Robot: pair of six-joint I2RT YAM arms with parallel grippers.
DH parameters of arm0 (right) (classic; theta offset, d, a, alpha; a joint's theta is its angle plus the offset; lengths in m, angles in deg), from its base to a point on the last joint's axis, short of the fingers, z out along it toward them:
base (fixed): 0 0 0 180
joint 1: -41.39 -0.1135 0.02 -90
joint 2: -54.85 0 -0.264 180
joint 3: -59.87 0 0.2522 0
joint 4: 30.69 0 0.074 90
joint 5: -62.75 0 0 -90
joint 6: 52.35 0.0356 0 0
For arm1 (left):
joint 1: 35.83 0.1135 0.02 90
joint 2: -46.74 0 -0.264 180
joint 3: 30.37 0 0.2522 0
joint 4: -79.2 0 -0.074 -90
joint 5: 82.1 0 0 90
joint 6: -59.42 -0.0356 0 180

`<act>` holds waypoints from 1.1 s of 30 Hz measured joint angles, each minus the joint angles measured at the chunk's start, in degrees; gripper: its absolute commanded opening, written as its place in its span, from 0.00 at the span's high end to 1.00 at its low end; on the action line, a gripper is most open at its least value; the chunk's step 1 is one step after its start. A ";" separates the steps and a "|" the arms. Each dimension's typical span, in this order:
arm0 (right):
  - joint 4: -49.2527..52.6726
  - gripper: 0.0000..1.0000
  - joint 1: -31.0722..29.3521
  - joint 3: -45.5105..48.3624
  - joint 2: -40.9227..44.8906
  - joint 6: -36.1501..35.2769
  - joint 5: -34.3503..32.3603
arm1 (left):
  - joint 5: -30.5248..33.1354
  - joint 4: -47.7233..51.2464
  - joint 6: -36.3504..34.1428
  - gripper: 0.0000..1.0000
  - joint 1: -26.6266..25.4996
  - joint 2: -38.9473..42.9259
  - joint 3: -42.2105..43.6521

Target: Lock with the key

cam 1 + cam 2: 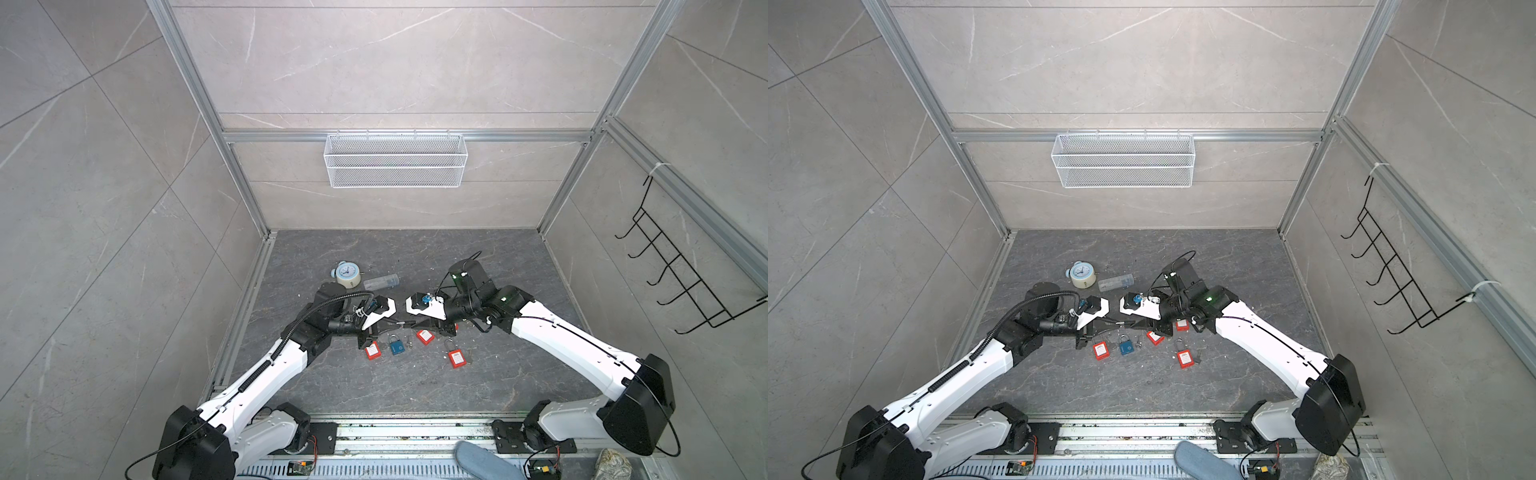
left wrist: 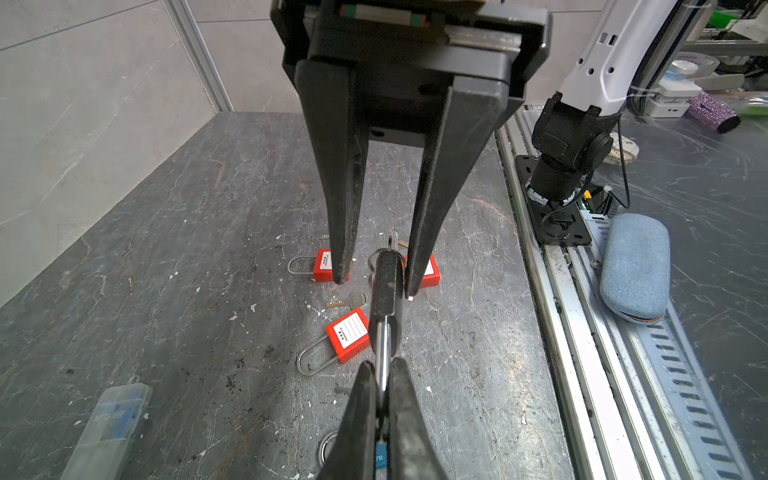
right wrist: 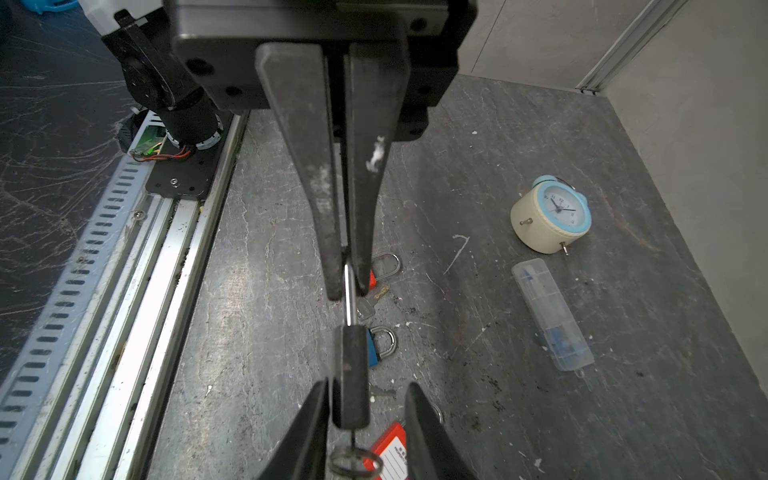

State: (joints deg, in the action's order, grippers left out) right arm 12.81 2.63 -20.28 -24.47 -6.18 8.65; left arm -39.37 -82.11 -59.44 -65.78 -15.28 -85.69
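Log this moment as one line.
left gripper: shut on black padlock shackle, held above table | right gripper: open, straddling padlock body | key ring: hanging from body's end

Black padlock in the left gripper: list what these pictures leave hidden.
Shackle latched or free: both wrist views see the black padlock edge-on, and the left gripper covers the bend.
Key blade: the right wrist view shows only a ring below the body; the body hides the rest.
Both top views: padlock too small and dark to read.
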 measured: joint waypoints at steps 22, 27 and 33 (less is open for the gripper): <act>2.12 1.00 0.11 -0.26 -1.92 -2.47 3.15 | 2.97 2.16 1.05 0.67 0.00 2.71 -0.74; 2.14 1.00 0.11 -0.26 -1.92 -2.47 3.15 | 3.21 2.56 1.46 0.74 0.00 3.28 -0.35; 2.14 1.00 0.11 -0.26 -1.92 -2.47 3.13 | 2.99 2.80 1.51 0.76 0.00 2.69 -0.28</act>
State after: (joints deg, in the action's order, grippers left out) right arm 14.95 2.74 -20.54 -26.40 -8.65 11.78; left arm -36.37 -79.31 -57.93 -65.78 -12.60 -85.98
